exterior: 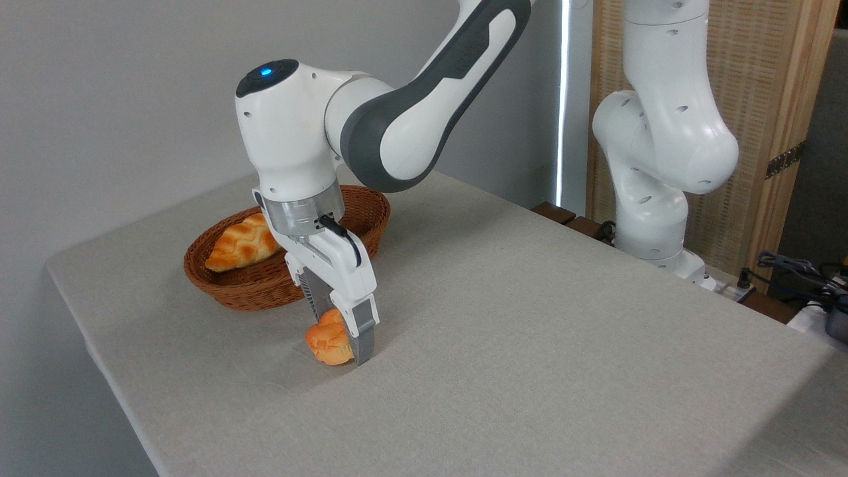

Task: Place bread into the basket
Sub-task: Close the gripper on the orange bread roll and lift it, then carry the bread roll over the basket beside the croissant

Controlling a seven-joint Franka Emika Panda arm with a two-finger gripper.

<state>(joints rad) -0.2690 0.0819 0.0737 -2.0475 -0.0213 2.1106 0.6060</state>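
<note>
Gripper [341,341] down at the bread [327,340] on the worktop [530,331]
Its fingers [364,334] flank the bun; just behind, the basket [265,291] holds a braided loaf [242,244].

Views: one fixed camera only, so no shared area between views.
Position: stood off the tabletop's [530,344] near side, above its height.
Facing: looked down and across toward the grey wall [119,99] at upper left.
Nearness: medium; the arm base [652,218] sat at right, the tabletop's far left corner inside the frame.
</note>
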